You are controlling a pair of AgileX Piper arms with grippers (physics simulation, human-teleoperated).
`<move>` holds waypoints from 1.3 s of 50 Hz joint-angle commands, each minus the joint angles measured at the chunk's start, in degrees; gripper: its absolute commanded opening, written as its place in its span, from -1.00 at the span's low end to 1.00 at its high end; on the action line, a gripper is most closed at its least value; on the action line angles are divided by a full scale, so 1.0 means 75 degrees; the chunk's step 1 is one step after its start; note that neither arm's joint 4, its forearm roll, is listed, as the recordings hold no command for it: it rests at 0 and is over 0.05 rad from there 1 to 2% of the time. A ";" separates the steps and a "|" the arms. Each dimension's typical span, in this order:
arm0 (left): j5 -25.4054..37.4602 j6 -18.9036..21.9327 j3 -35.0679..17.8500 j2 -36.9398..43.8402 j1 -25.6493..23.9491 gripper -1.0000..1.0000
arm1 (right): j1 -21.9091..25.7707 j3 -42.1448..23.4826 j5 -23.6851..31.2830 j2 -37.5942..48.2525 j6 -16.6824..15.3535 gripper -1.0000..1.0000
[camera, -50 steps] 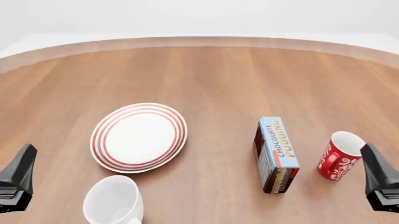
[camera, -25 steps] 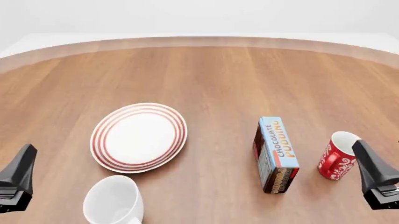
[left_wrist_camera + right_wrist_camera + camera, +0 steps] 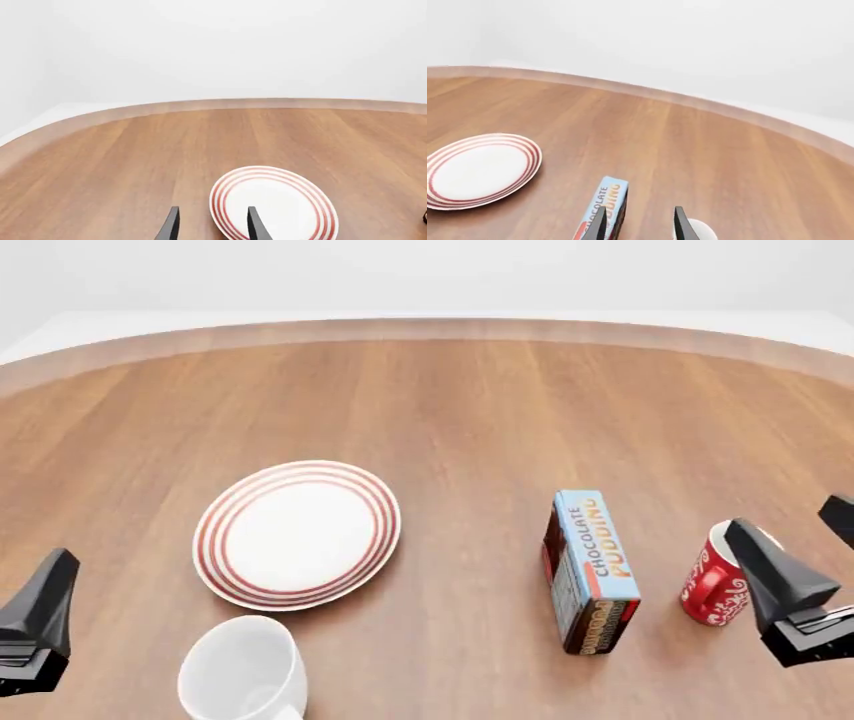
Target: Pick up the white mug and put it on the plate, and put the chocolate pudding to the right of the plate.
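So right at the near edge of the tabletop (image 3: 441, 410), toward the left corner, sits the white mug (image 3: 243, 672), standing upright, and you look into its opening; nothing is touching it. The left gripper (image 3: 211, 231) hangs off the near left corner, just left of the mug and apart from it, and in the left wrist view its two dark fingers (image 3: 169, 227) stand parted with a clear gap and the plate's edge and wood between them, holding nothing. Over at the near right, the right gripper (image 3: 638, 227) hovers in front of the red mug (image 3: 721, 578) from the front view, partly covering its right side; can't tell if it's actually touching. In the right wrist view its fingers (image 3: 679, 224) are also parted with a similar moderate gap and nothing is clamped in them, with the pudding box end showing just by one finger and the red mug's pale rim by the other. The chocolate pudding (image 3: 591, 570) lies lengthwise, blue face up, just left of the red mug and well right of the plate (image 3: 298, 533). The plate sits a bit farther in from the near edge, just beyond the white mug, left of the table's middle, with nothing on it. Beyond that it's just wood out to the curved far edge.
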 commanded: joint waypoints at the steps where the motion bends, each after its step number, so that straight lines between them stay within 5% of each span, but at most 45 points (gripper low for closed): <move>1: 0.0000 0.0000 0.0000 0.0000 0.0000 1.00 | 0.0252 -0.0437 0.0131 0.0649 -0.0011 1.00; 45: 0.0000 0.0000 0.0000 0.0000 0.0000 1.00 | 0.1283 -0.2549 0.1559 0.3236 -0.0386 1.00; 65: 0.0000 0.0000 0.0000 0.0000 0.0000 1.00 | 0.1593 -0.3303 0.2614 0.3736 -0.0027 1.00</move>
